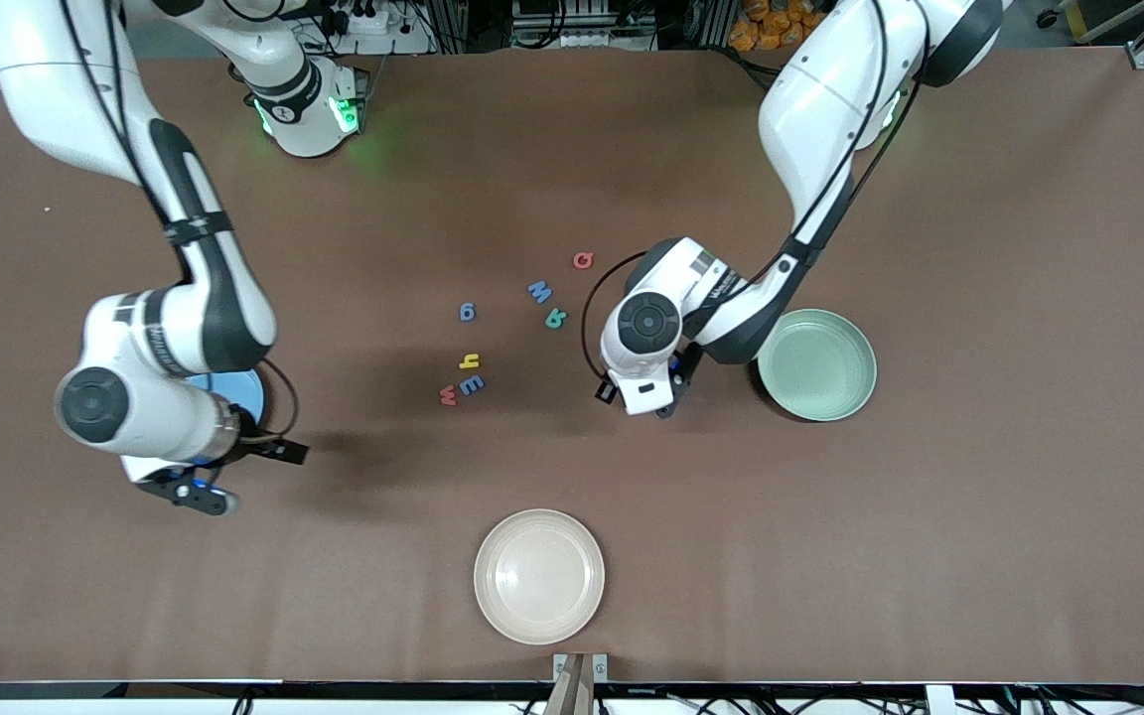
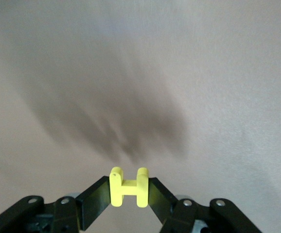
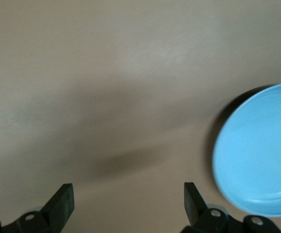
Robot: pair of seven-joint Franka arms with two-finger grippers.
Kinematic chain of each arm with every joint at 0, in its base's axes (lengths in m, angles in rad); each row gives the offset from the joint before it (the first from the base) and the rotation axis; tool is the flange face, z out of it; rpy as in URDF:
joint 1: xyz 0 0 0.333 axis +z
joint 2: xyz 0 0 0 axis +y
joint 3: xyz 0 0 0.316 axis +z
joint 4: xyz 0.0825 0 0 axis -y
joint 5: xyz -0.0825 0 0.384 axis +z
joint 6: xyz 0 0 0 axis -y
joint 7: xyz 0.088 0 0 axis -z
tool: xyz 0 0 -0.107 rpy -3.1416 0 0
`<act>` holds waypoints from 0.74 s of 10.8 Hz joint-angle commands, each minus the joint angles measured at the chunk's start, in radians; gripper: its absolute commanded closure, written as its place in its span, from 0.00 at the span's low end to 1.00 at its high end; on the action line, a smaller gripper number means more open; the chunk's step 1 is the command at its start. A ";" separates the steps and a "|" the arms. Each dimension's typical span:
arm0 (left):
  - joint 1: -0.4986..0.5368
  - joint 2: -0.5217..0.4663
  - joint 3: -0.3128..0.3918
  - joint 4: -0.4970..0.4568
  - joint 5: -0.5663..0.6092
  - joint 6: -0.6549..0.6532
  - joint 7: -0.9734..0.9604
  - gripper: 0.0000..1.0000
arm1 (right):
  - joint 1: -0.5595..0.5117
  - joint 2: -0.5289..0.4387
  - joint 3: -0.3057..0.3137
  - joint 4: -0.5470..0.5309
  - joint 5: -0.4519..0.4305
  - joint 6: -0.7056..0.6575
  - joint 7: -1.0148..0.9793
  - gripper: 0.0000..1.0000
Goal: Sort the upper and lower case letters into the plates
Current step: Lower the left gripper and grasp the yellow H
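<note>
The left pincer [image 2: 129, 193] is clamped on a yellow H [image 2: 129, 187], an upper case letter, gripped across its 2 uprights so the crossbar runs from pad to pad. In the front view this pincer [image 1: 653, 395] hangs over bare bench [image 1: 979, 516] just beside the mint green plate [image 1: 818, 364], which lies toward the left arm's end of the bench. That gap is what the next move turns on: the plate sits close by on the pincer's outer side, and the left arm is by far the nearer one to it, so I judge a short carry over the rim comes next.

The right pincer [image 3: 126, 204] is spread wide and holds nothing; it is moving over bare bench by the blue plate [image 3: 257, 155], which the front view mostly hides under the right arm [image 1: 234, 392].

7 letters lie loose mid-bench: red Q [image 1: 583, 260], blue M [image 1: 539, 291], teal letter [image 1: 556, 319], blue g [image 1: 468, 312], yellow h [image 1: 471, 360], blue E [image 1: 472, 384], red W [image 1: 448, 395]. A cream plate [image 1: 539, 575] sits nearest the camera.

Only the left wrist view shows the H; the front view hides it under the wrist
</note>
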 commanded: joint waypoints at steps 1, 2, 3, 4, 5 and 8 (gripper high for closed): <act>0.061 -0.091 0.001 -0.098 0.002 -0.074 0.239 1.00 | 0.087 0.007 -0.004 0.005 0.000 0.009 0.194 0.00; 0.071 -0.134 0.003 -0.157 0.000 -0.074 0.389 1.00 | 0.130 0.019 -0.004 0.009 0.000 0.010 0.272 0.00; 0.103 -0.175 0.003 -0.213 0.000 -0.072 0.483 1.00 | 0.179 0.031 -0.004 0.011 0.000 0.032 0.360 0.00; 0.128 -0.211 0.004 -0.254 0.003 -0.074 0.568 1.00 | 0.219 0.049 -0.004 0.012 0.002 0.062 0.441 0.00; 0.158 -0.250 0.004 -0.309 0.006 -0.069 0.664 1.00 | 0.260 0.069 -0.004 0.014 0.002 0.090 0.518 0.00; 0.287 -0.372 0.004 -0.484 0.008 -0.011 0.972 1.00 | 0.328 0.125 -0.004 0.014 0.008 0.174 0.737 0.00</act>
